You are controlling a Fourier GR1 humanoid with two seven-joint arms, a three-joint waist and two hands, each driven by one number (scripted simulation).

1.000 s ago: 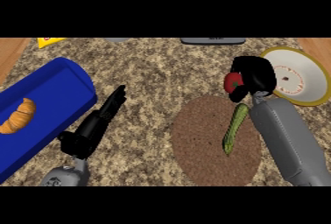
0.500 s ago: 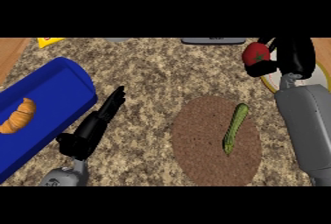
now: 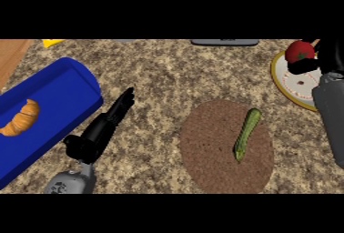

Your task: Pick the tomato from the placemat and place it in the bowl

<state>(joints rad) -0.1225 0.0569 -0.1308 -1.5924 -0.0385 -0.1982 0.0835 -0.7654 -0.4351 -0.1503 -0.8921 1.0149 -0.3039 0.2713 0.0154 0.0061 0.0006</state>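
Note:
A red tomato (image 3: pixel 300 52) with a green stalk sits in my right hand (image 3: pixel 321 58), whose black fingers curl round it at the upper right. The hand holds it over the far edge of the yellow-rimmed white bowl (image 3: pixel 293 87). Part of the bowl is hidden by my right forearm. The round brown placemat (image 3: pixel 215 150) lies lower centre-right with a green courgette (image 3: pixel 246 133) on it. My left hand (image 3: pixel 102 127) rests open on the counter, fingers straight and pointing up-right.
A blue tray (image 3: pixel 60 104) at the left carries a croissant (image 3: pixel 20 119). A dark flat object (image 3: pixel 224 42) lies at the back edge, a yellow item (image 3: pixel 52 43) at the back left. A wooden strip (image 3: pixel 12 52) borders the counter at upper left.
My right hand carried the tomato from above the placemat's top edge up and to the right, over the bowl. The left hand stayed still.

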